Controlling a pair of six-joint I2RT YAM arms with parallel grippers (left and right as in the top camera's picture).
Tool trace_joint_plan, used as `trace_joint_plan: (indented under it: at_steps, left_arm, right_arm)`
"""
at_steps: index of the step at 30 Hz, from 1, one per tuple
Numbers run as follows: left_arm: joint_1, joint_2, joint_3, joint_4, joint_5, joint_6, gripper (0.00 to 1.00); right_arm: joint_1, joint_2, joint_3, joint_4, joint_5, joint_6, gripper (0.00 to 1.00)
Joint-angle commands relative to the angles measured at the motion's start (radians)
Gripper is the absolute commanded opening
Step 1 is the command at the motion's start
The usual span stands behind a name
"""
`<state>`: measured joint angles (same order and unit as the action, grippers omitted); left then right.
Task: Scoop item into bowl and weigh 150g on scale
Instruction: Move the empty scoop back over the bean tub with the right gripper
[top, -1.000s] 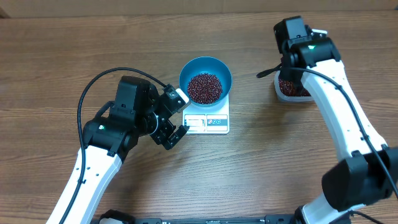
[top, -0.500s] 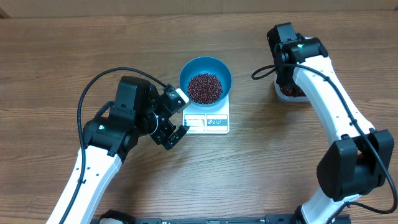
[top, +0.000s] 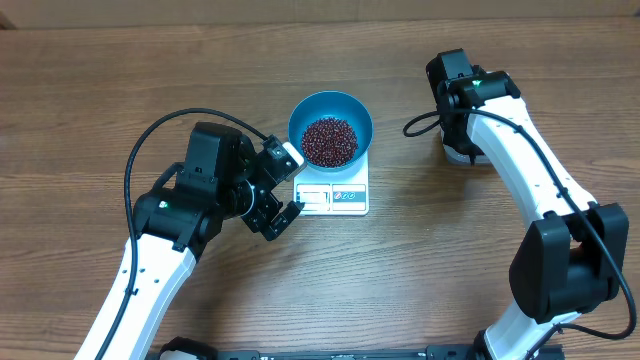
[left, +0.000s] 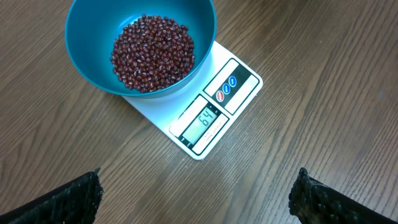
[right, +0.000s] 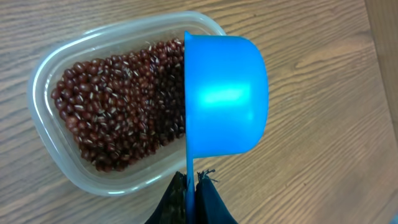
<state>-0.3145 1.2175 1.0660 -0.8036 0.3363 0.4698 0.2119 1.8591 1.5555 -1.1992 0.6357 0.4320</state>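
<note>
The teal bowl (top: 300, 115) stands on the white scale (top: 333, 196) and holds a heap of red-brown beans (top: 329, 141). In the left wrist view the bowl (left: 87, 37), its beans (left: 152, 53) and the scale (left: 214, 118) lie ahead, and the display reads 64. My left gripper (left: 196, 186) is open and holds nothing, hovering near the scale's front-left corner (top: 290, 188). My right gripper (right: 191, 180) is shut on the handle of a blue scoop (right: 224, 93). The scoop is turned on its side at the right rim of a clear tub (right: 50, 137) of beans (right: 118, 106).
In the overhead view the right arm (top: 500, 120) covers most of the clear tub (top: 458, 155) at the back right. A black cable (top: 420, 122) loops off the right wrist. Bare wooden table (top: 400, 270) surrounds the scale.
The right wrist has come down lower over the tub, hiding it from overhead. The left arm, bowl and scale have not moved.
</note>
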Motion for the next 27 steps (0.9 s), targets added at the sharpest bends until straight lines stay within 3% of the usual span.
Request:
trace_joint_plan:
  at_steps: [1, 19, 27]
  left_arm:
    - [-0.006, -0.005, -0.011, -0.001, -0.003, -0.021, 1.00]
    - [-0.006, -0.005, -0.011, -0.001, -0.003, -0.021, 1.00]
    - [-0.006, -0.005, -0.011, -0.001, -0.003, -0.021, 1.00]
  right_arm:
    - [0.002, 0.006, -0.017, 0.022, 0.014, -0.021, 0.04]
    - [0.002, 0.113, -0.058, 0.090, 0.013, -0.063, 0.04]
    - [0.002, 0.114, -0.057, 0.095, -0.073, -0.063, 0.04]
